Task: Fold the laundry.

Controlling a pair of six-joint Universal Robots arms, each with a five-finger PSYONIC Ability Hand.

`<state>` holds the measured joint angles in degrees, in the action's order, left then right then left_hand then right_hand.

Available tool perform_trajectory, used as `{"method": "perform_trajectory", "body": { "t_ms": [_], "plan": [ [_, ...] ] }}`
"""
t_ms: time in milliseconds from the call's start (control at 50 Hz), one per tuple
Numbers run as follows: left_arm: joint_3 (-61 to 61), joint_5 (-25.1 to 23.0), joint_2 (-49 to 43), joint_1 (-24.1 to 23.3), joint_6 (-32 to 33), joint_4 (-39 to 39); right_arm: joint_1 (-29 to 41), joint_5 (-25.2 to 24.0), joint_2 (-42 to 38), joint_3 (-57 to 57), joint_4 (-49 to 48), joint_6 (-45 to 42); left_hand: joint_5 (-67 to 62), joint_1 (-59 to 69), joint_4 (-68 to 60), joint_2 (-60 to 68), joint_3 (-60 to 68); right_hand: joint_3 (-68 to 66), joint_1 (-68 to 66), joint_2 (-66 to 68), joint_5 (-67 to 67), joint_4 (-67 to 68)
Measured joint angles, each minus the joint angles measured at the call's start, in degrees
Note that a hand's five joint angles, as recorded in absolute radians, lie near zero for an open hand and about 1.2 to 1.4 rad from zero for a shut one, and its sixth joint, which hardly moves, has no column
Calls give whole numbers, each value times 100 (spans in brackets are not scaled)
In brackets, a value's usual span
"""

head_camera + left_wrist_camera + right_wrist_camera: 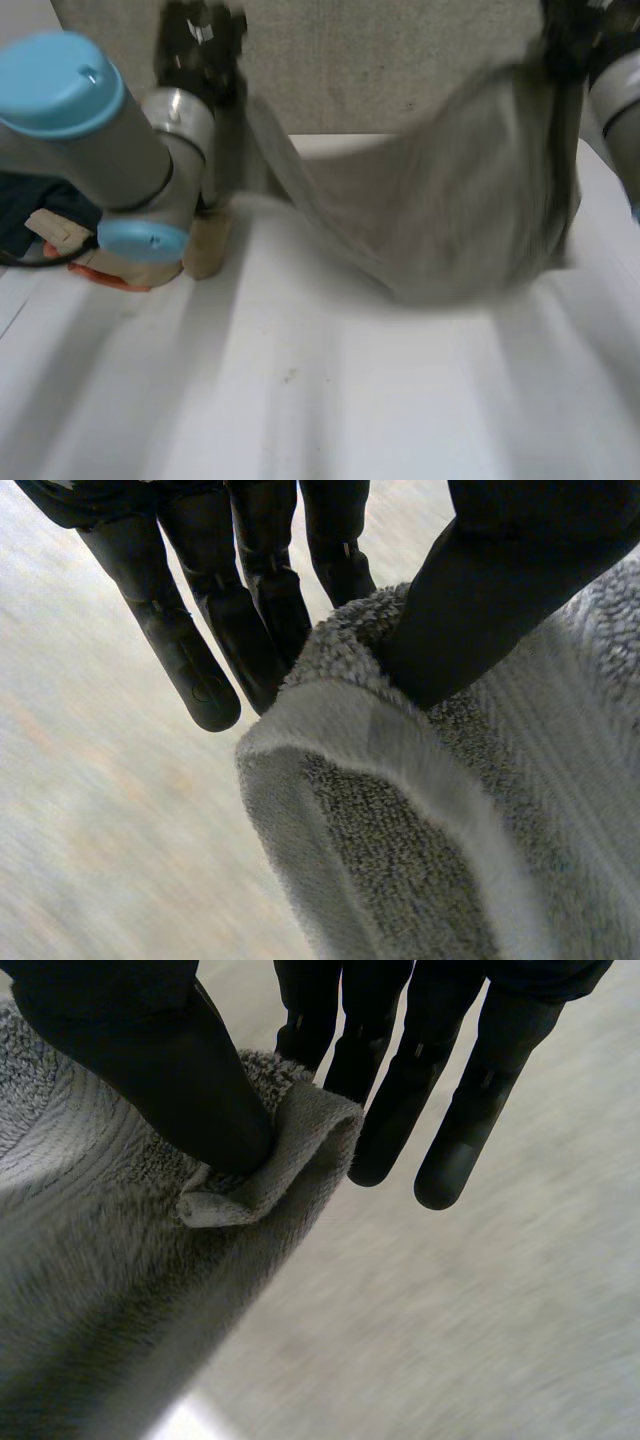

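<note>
Grey towel hangs slack across the upper centre and right of frame, above the white bench. Upper left: left hand pinches one towel corner between thumb and fingers. Upper right: right hand pinches the opposite corner likewise.

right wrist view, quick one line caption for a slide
Right hand pinching the folded edge of a grey towel between thumb and fingers.

My view looks down on a white counter, brightly lit. Beyond its far edge I see a grey speckled surface.
</note>
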<state>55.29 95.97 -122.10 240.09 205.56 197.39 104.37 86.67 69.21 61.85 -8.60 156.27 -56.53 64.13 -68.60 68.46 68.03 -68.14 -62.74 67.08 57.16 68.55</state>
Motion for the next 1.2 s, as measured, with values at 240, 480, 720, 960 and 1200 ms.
{"method": "perform_trajectory", "body": {
  "t_ms": [240,480,720,960,1200],
  "plan": [
    [977,44,856,-45,101,984,16,432,212,-207,-1054,505,-21,0,0,0,0,0,0,18,41,5],
    [4233,-1,1225,-531,106,-297,-82,-673,453,1424,-86,449,161,-70,328,-344,-275,-1,0,18,41,10],
    [4393,29,1756,-737,46,-1306,-77,-1131,978,2066,187,247,4017,-3682,4194,-4104,-4039,-1,0,18,41,11],
    [3049,-219,1214,-40,-752,-1186,-15,-1732,2142,2318,124,174,5282,-4985,5470,-5434,-5355,-1,0,18,41,11],
    [1771,-1230,-675,236,-1129,-1225,-80,-2616,3916,2529,144,1271,4850,-4559,5071,-5009,-4976,-1,0,18,41,11]
  ]
}}
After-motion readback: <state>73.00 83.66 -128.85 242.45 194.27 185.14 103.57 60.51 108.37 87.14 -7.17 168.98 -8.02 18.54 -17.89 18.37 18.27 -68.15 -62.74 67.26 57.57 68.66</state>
